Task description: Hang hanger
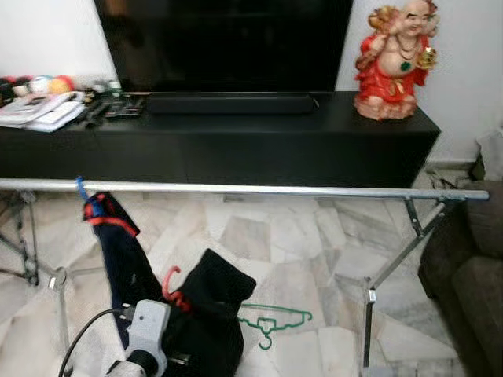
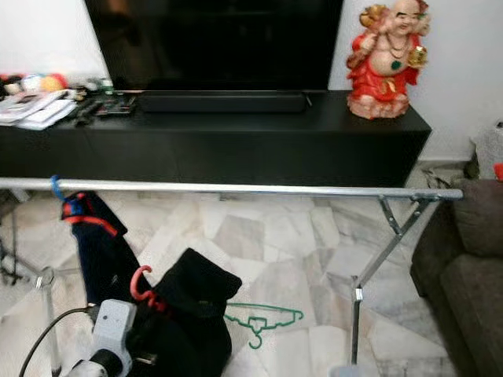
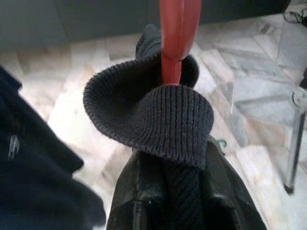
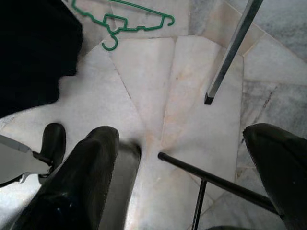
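Ribbed dark knit cloth, the collar of a black sweater [image 3: 153,120], bulges just before the left pincer [image 3: 173,191], whose two black fingers [image 3: 139,187] clamp a fold of it below the neck. A smooth red plastic hanger [image 3: 173,38] rises out of that collar; its curved hook [image 1: 170,281] shows in the head views above the bunched sweater, well below the rail. The left arm's silver wrist housing [image 1: 147,326] sits low at the sweater's near side, with a black cable looping off it. A round galvanised metal rail [image 1: 259,188] spans the scene on angled legs; at its left end a dark navy garment with red trim [image 1: 110,236] hangs from a blue hook [image 1: 81,187]. A thin green wire hanger [image 1: 271,320] lies flat on the marble floor [image 1: 275,236] just right of the sweater. The right pincer [image 4: 177,182] hangs over the pale veined tiles with its glossy fingers spread wide and nothing between them. Behind the rail stand a long black bench [image 1: 236,133], a dark television [image 1: 224,43] and a red glazed laughing Buddha figurine [image 1: 393,59].
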